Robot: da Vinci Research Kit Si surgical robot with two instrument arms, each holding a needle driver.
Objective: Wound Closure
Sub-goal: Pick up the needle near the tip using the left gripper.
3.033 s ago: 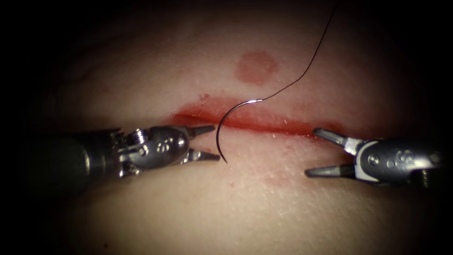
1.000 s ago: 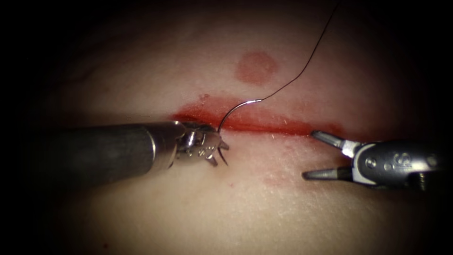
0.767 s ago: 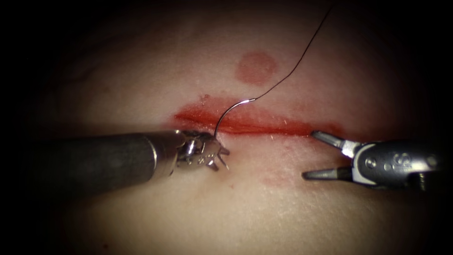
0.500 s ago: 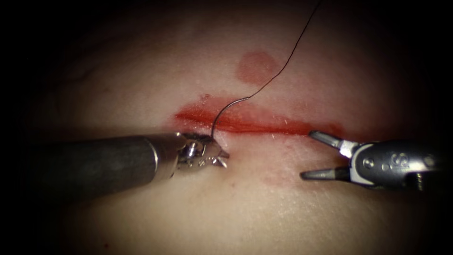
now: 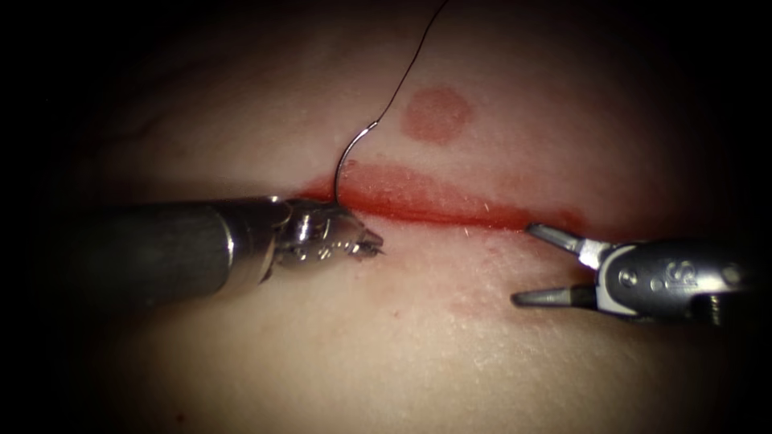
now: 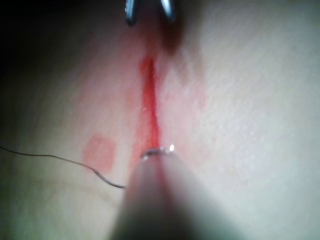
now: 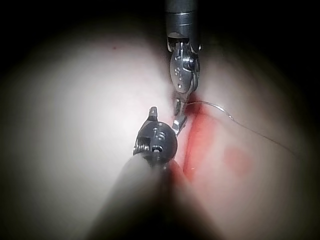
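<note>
Item 1. Pale pink slab of pork-belly tissue [image 5: 402,354], the ground for everything else.

Item 2. Red-stained straight cut [image 5: 434,210] running left to right across the tissue in the endoscope view, with smeared red fluid [image 5: 378,178] along its upper edge and a round reddish mark [image 5: 436,114] above it.

Item 3. Left arm's steel needle driver on a dark shaft [image 5: 363,241], lying along the lower edge of the cut at its left end. Fingers closed on the curved needle near its pointed end. Compared with three seconds ago, when they stood open beside the free needle, they have taken it up.

Item 4. Right arm's steel needle driver [image 5: 537,265], at the right end of the cut and just below it. Fingers spread wide, holding nothing, well apart from the needle.

Item 5. Thin curved steel needle [image 5: 342,165], out of the tissue. Its arc rises from the left fingers across the left end of the cut to its swaged end above. The left arm is nearer by far; from the right fingers the needle lies to the left, along the cut.

Item 6. Fine dark thread [image 5: 406,68], running from the swaged end up and to the right.
</note>
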